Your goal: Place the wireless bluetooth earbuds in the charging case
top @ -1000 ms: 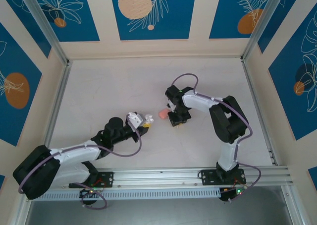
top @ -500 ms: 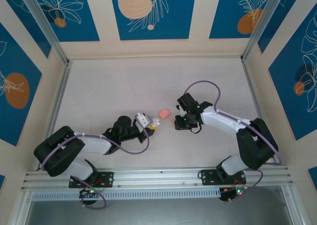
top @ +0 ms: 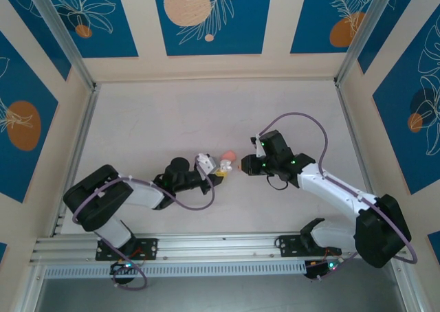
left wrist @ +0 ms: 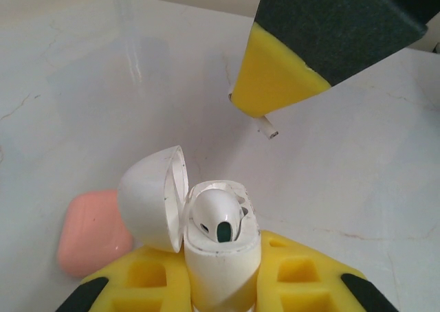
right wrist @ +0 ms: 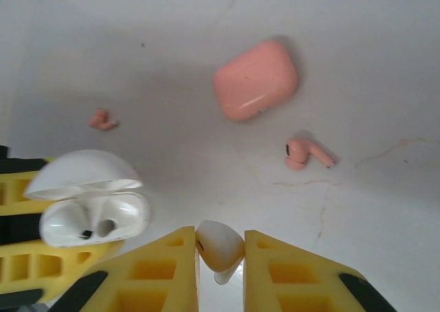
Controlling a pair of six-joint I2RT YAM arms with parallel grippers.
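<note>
Left end effector point(left wrist: 221, 286) clamps the open white case point(right wrist: 93, 219); right end effector point(right wrist: 220, 258), just beside it, pinches a white earbud point(right wrist: 218, 243).

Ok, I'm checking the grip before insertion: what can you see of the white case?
The white case looks like glossy plastic, small and rounded. It is clamped roughly upright in the left end effector. Its hinged lid is swung open to one side, still attached. One white earbud sits seated inside, its dark sensor patch facing the left wrist camera.

No writing, number or brand mark can be read anywhere, neither on the pink case point(right wrist: 255, 80), the white case point(left wrist: 220, 274), the white earbud point(right wrist: 218, 245) nor the blue wall panels point(top: 165, 34).
</note>
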